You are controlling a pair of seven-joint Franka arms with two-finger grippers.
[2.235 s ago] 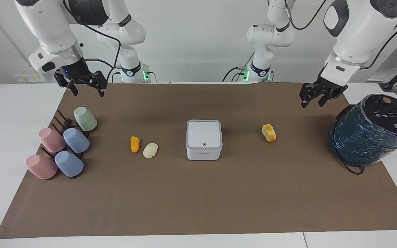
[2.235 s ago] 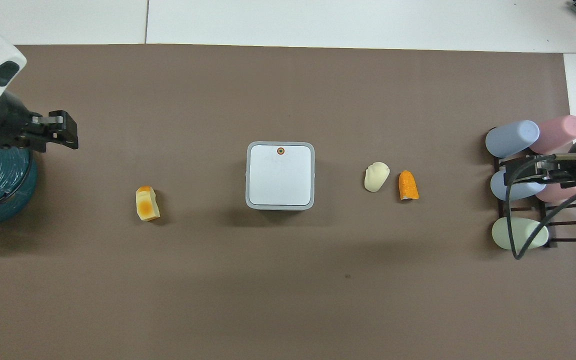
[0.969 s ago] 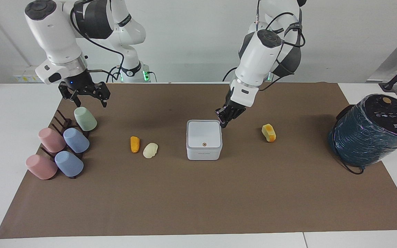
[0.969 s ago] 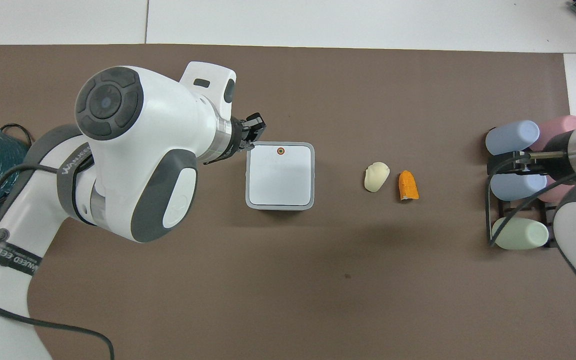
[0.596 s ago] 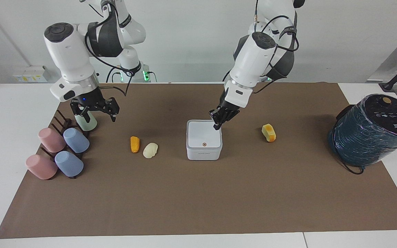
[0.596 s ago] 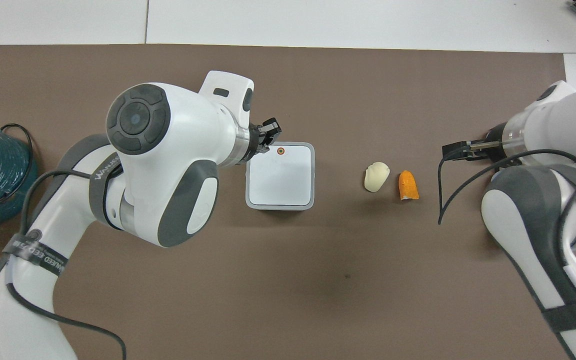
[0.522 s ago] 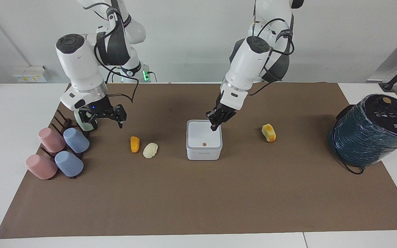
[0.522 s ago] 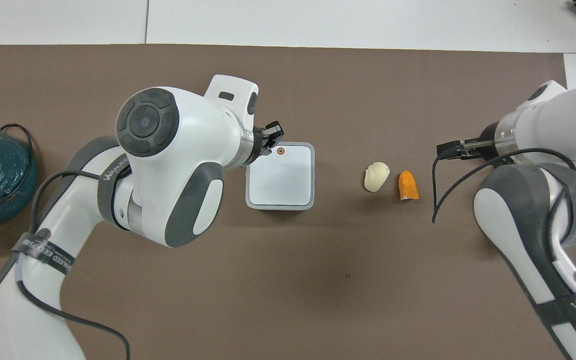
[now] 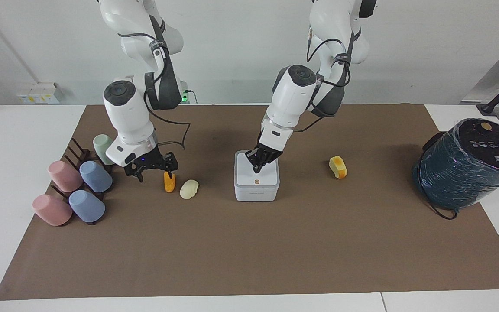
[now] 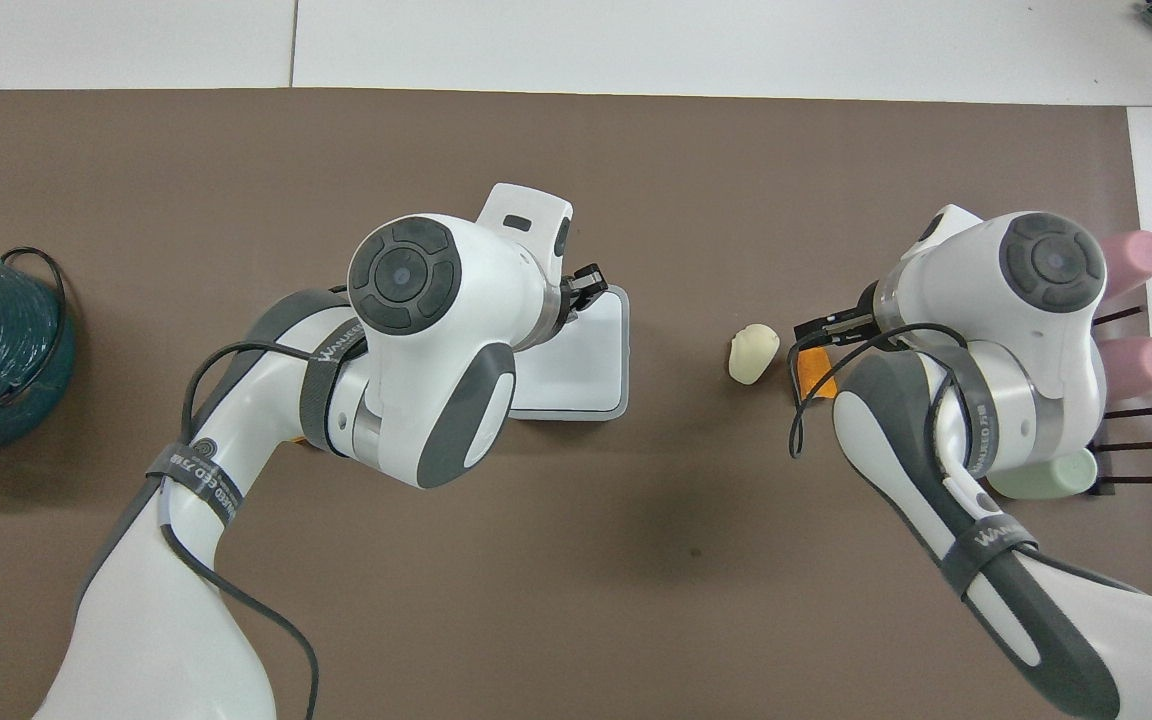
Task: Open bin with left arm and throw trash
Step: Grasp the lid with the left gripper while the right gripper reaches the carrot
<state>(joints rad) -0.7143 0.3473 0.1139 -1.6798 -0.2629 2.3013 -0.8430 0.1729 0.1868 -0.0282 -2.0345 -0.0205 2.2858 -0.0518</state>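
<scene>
The white bin (image 9: 256,190) stands mid-mat with its lid down; its round button (image 9: 256,181) shows. My left gripper (image 9: 258,168) is shut and points down at the lid, its tip just short of the button; I cannot tell if it touches. My right gripper (image 9: 154,172) is open and still well above the mat, over the orange wedge (image 9: 169,183). The cream lump (image 9: 189,189) lies beside the wedge. The yellow chunk (image 9: 338,167) lies toward the left arm's end. In the overhead view the left arm hides the yellow chunk and part of the bin (image 10: 601,365).
A rack of pastel cups (image 9: 80,186) stands at the right arm's end, close to the right gripper. A big dark teal wrapped cylinder (image 9: 466,164) stands at the left arm's end. The brown mat (image 9: 249,251) lies bare farther from the robots.
My left gripper swung in from the teal cylinder's end and came down over the bin lid. My right gripper moved from above the cups down toward the orange wedge, still well above it. The bin and trash have not moved.
</scene>
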